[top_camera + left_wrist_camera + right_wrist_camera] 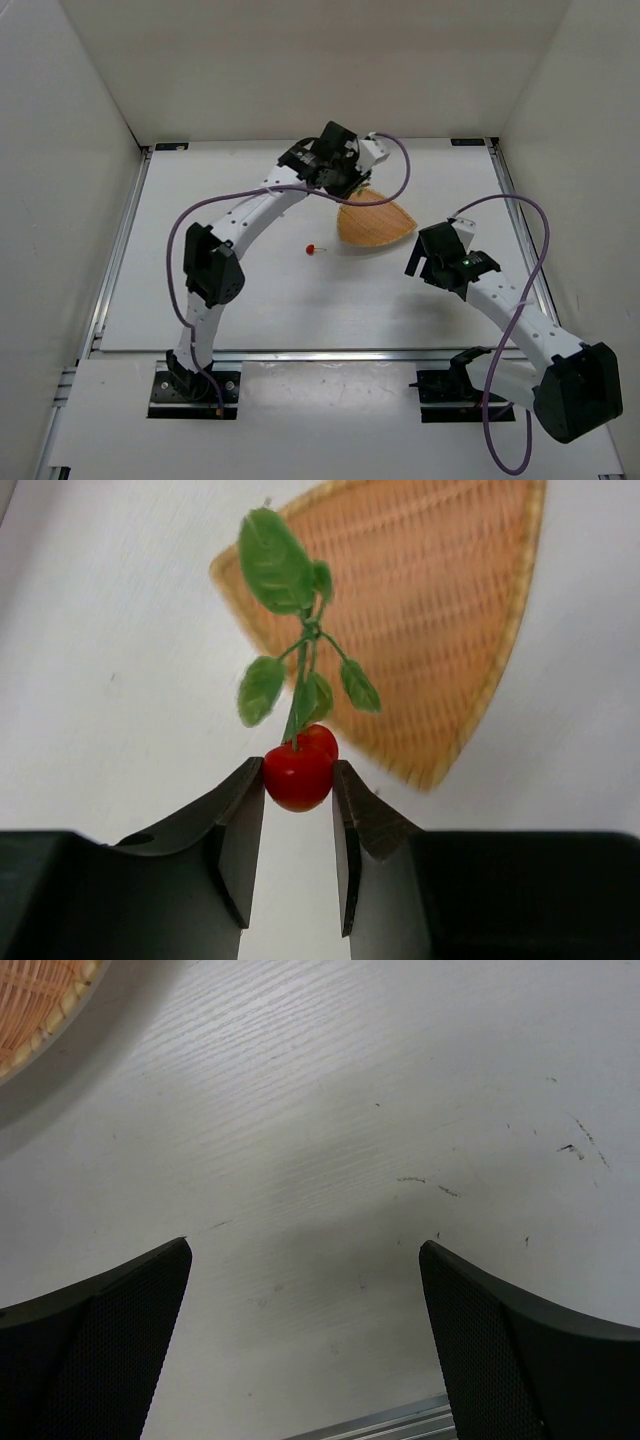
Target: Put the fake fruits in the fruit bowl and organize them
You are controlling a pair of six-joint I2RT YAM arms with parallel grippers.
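Fake fruit (298, 775) | left jaws clenched on it, near fruit bowl (430, 610) | right jaws spread wide

The white table (250, 300) before me carries the woven bowl (375, 222) and, apart to its left, one red berry (312, 248).

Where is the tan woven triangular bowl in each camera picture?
Top external: tan woven triangular bowl just right of centre.
Left wrist: bowl upper right, beyond the red leafy cherry sprig.
Right wrist: bowl in top-left corner.
Shared landmark: the white table.
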